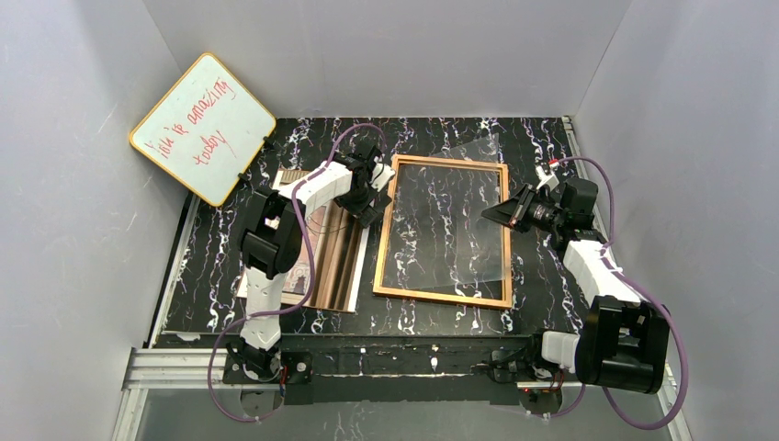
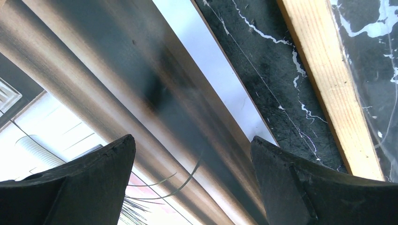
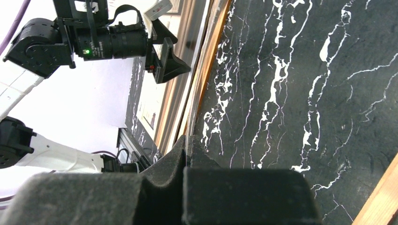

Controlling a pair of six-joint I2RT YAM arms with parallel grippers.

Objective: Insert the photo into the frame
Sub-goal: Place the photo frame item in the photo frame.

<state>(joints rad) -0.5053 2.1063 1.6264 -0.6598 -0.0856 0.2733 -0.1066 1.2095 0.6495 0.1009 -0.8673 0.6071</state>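
Observation:
The frame (image 1: 384, 241) is an orange-brown wooden rectangle lying flat mid-table, with the black marble showing through it. The photo (image 1: 337, 259), with brown-grey curtains, lies flat just left of it. My left gripper (image 1: 370, 209) hovers open and empty over the photo's far right part. In the left wrist view the open jaws (image 2: 192, 159) straddle the curtains on the photo (image 2: 117, 79), with the frame's edge (image 2: 328, 84) to the right. My right gripper (image 1: 497, 213) is shut on the right edge of the clear pane (image 1: 478, 184), held tilted over the frame. The closed jaws (image 3: 187, 150) pinch the thin sheet.
A yellow-edged whiteboard (image 1: 203, 128) with red writing leans in the far left corner. Grey walls enclose the black marble table (image 1: 542, 147). The left arm (image 1: 276, 230) reaches over the photo's left part. An aluminium rail (image 1: 184, 363) runs along the near edge.

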